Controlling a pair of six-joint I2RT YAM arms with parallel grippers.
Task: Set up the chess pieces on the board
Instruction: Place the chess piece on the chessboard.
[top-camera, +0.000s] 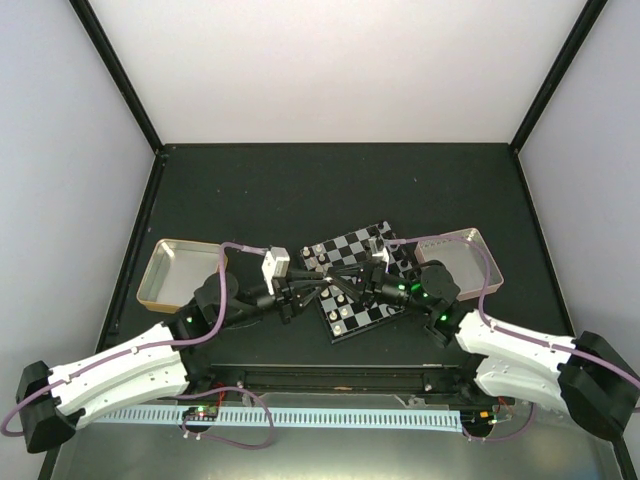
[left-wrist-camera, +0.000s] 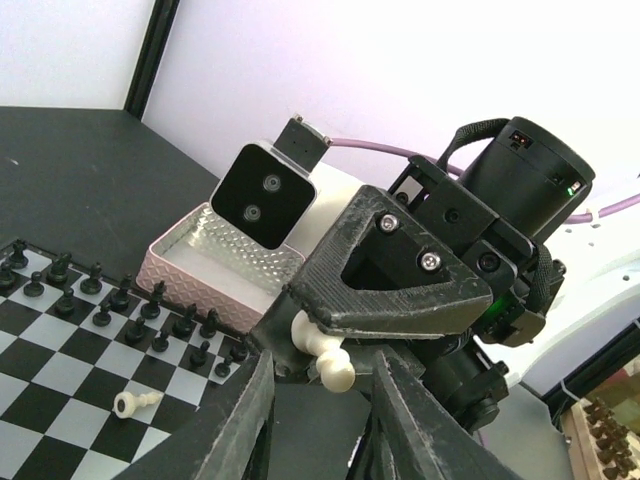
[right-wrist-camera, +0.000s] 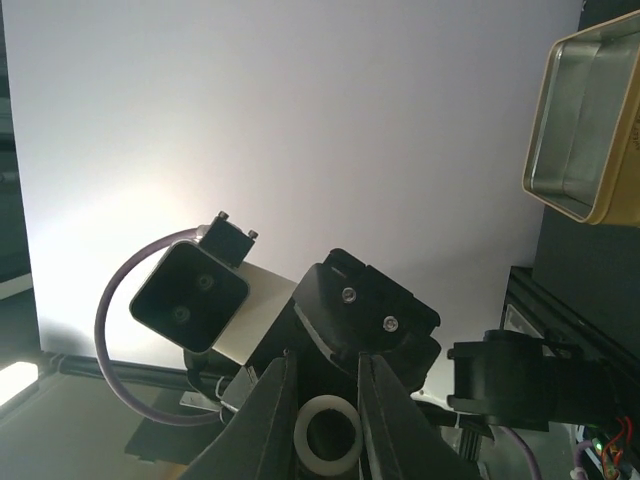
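Observation:
Over the board my two grippers meet tip to tip. My right gripper is shut on a cream-white pawn, gripped near its base with the round head sticking out. The head hangs between the fingers of my left gripper, which stand apart and do not touch it. In the right wrist view the pawn's ringed base sits between my right gripper's fingers. Black pieces stand in two rows along the board's right edge. Another white pawn lies on its side on the board.
A shallow pinkish tray lies right of the board, also seen behind it as the pinkish tray. A metal tray lies at the left, and its rim shows at the upper right. A cable channel runs along the near edge.

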